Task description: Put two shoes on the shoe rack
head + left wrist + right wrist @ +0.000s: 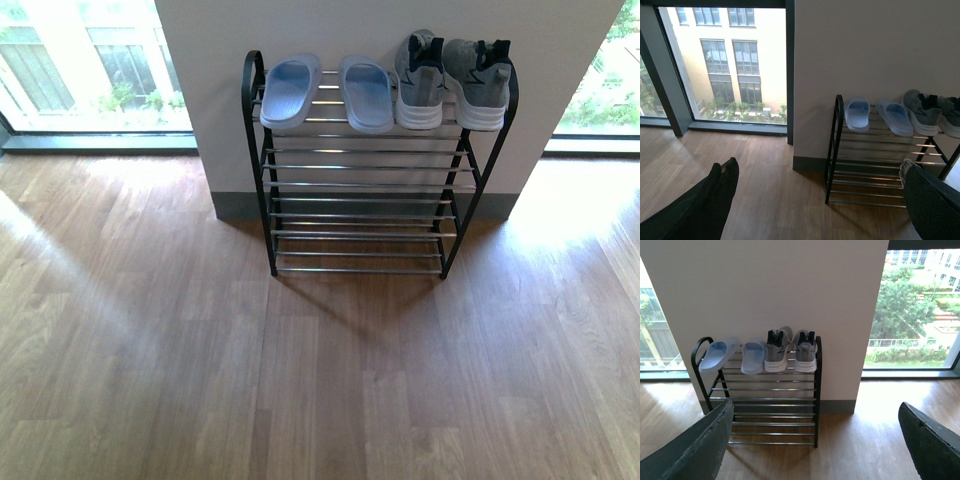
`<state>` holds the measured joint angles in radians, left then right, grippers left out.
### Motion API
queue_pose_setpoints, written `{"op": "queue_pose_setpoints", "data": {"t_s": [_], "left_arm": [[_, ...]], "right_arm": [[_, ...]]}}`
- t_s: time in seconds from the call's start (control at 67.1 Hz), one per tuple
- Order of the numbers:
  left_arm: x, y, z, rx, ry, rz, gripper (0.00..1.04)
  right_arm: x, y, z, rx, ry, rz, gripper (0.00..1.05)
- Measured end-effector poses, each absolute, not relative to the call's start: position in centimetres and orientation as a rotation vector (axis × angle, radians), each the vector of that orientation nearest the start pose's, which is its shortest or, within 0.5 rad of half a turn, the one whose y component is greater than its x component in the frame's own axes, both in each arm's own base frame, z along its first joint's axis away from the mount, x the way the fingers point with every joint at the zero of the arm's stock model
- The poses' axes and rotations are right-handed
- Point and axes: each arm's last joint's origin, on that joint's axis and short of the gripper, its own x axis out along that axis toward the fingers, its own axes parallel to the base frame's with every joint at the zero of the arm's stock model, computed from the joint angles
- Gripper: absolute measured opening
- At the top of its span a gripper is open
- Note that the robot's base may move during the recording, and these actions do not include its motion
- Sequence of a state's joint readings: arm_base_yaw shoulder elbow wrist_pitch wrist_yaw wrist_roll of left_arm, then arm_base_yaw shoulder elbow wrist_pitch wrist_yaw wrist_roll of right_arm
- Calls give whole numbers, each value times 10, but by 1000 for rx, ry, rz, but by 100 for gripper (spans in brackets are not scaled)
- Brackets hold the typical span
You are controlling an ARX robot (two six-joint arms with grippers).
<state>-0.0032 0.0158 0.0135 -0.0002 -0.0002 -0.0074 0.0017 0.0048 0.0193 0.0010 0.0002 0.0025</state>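
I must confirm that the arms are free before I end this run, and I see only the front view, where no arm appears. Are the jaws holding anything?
Observer: No. The right wrist view shows the right gripper with its jaws wide open and nothing between them.
Operator: And the left one?
Observer: The left wrist view shows the left gripper open and empty too.

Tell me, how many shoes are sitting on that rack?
4, all on the top tier of the shoe rack: two pale-blue slide sandals at left, two grey sneakers at right.
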Motion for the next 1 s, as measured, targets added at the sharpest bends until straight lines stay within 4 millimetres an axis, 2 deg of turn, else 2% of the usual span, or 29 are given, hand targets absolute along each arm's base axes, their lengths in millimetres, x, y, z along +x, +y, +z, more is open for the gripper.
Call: {"op": "queue_pose_setpoints", "data": {"t_s": [0.999], "left_arm": [[98, 0, 167, -7, 2, -3, 95]], "right_arm": [[97, 0, 170, 2, -14, 2, 96]]}}
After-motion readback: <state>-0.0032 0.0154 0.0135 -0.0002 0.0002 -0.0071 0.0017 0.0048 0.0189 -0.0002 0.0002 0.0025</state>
